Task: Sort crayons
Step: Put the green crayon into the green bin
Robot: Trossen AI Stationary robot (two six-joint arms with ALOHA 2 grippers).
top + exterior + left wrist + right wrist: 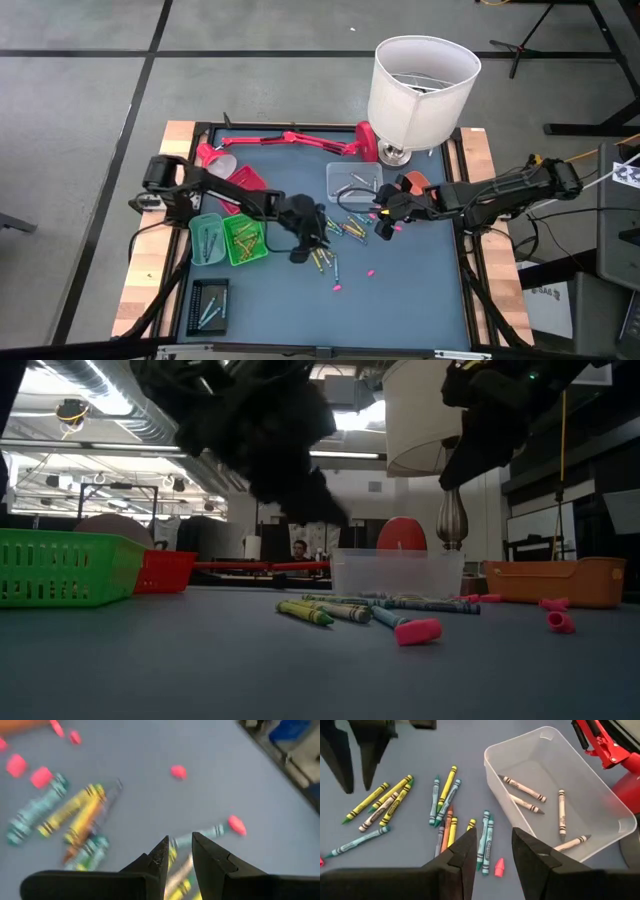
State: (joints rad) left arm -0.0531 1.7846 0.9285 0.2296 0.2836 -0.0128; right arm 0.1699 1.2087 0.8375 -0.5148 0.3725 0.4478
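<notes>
- We saw the loose wax crayons (445, 815), thin paper-wrapped sticks in yellow, teal, green and orange, scattered on the blue-grey table top (400, 300) between the two arms, beside the clear plastic bin (600, 820).
- The left gripper (180, 851) hung over the yellow and teal sticks, its dark fingers a narrow gap apart and empty, probably lined up for a pick.
- The right gripper (494, 845) hovered above the pile's edge near the bin, slightly parted, gripping nothing.
- Grey crayons (522, 788) lay inside the bin, so we judged it served as the grey compartment.
- Yellow ones filled the bright green mesh basket (247, 240); sorting looked partly done.
- Stubby pink bits (337, 287) lay apart, unsorted.
</notes>
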